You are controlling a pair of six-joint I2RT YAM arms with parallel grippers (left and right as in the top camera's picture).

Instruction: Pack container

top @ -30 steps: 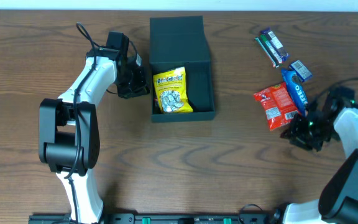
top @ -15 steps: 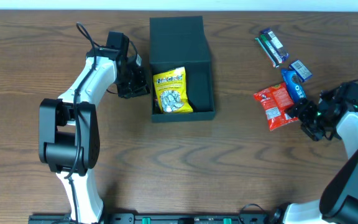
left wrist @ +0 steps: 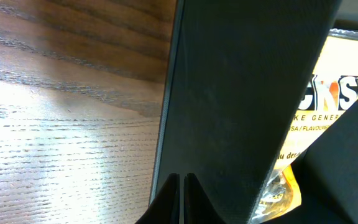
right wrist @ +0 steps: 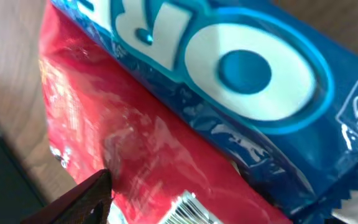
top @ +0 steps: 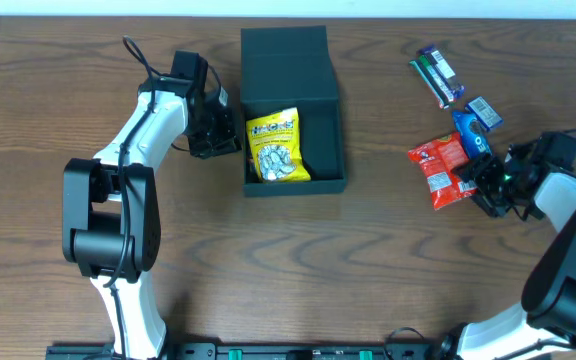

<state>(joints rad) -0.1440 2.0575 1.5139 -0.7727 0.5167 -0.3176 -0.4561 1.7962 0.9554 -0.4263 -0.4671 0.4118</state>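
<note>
The dark teal container (top: 328,110) stands at the middle back of the table with its lid (top: 284,58) flipped open away from me. A yellow snack packet (top: 274,146) lies inside it and also shows in the left wrist view (left wrist: 331,99). My left gripper (top: 220,130) is shut and empty, its tips (left wrist: 182,196) against the container's left outer wall (left wrist: 241,93). My right gripper (top: 486,182) is open at the right edge of a red packet (top: 440,168), just below a blue Oreo packet (top: 474,143). One of its fingers (right wrist: 82,199) rests on the red packet (right wrist: 154,155); the other finger is hidden.
A green and blue packet (top: 436,76) and a small blue packet (top: 484,112) lie at the back right, beyond the Oreo packet (right wrist: 247,68). Bare wooden table (top: 298,270) spreads across the front.
My right gripper has moved toward the back, from below the packets to the red packet's right edge. The left arm, container and yellow packet have not moved.
</note>
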